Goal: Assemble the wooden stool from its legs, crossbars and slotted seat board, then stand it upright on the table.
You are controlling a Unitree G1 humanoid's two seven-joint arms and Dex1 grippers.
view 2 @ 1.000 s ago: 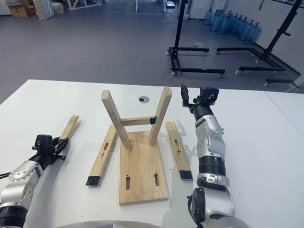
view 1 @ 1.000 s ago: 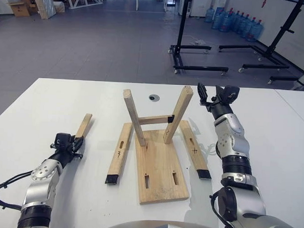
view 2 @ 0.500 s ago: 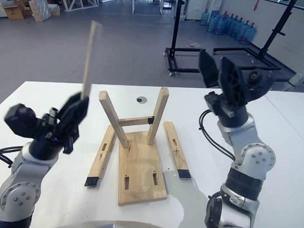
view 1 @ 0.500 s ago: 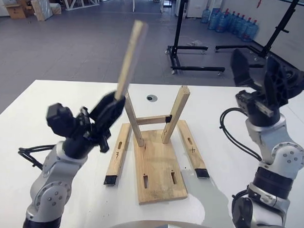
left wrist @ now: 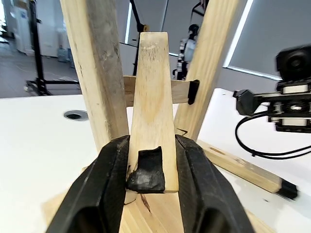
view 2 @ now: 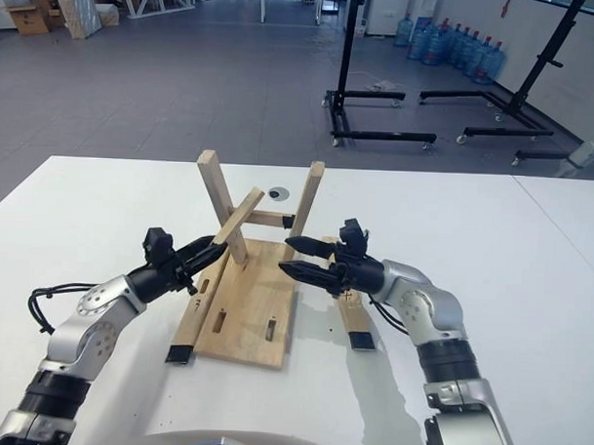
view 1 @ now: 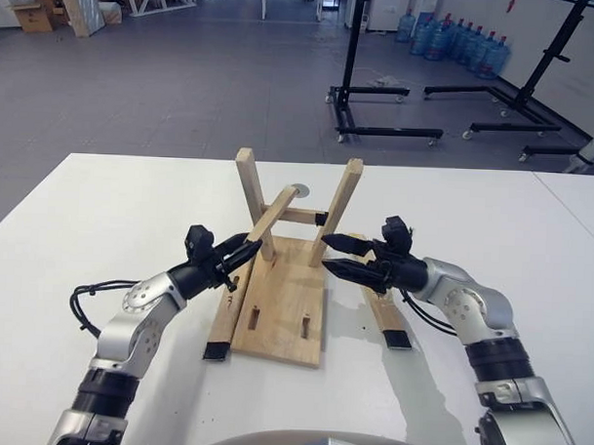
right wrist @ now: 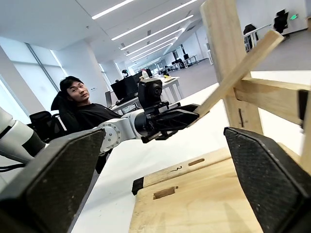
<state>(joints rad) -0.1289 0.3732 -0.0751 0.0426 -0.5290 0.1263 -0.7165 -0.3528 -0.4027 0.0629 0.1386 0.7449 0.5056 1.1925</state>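
The slotted seat board (view 1: 279,315) lies flat on the white table (view 1: 102,206). Two legs (view 1: 248,194) (view 1: 340,206) stand on its far end, joined by a crossbar (view 1: 301,217). My left gripper (view 1: 247,248) is shut on the black-tipped end of a wooden bar (left wrist: 151,102), which slants up against the left standing leg. My right gripper (view 1: 333,253) is open, above the table beside the right standing leg, with nothing between its fingers. One loose leg (view 1: 222,322) lies along the board's left edge, another (view 1: 385,315) to its right.
A round hole (view 2: 278,194) is set in the table behind the legs. Black wheeled stands (view 1: 389,99) are on the floor beyond the far edge. There is bare table to the far left and far right.
My left gripper lifted the bar from the left of the table, swung it up, then brought it down against the standing legs. My right gripper came in from the right toward the right standing leg.
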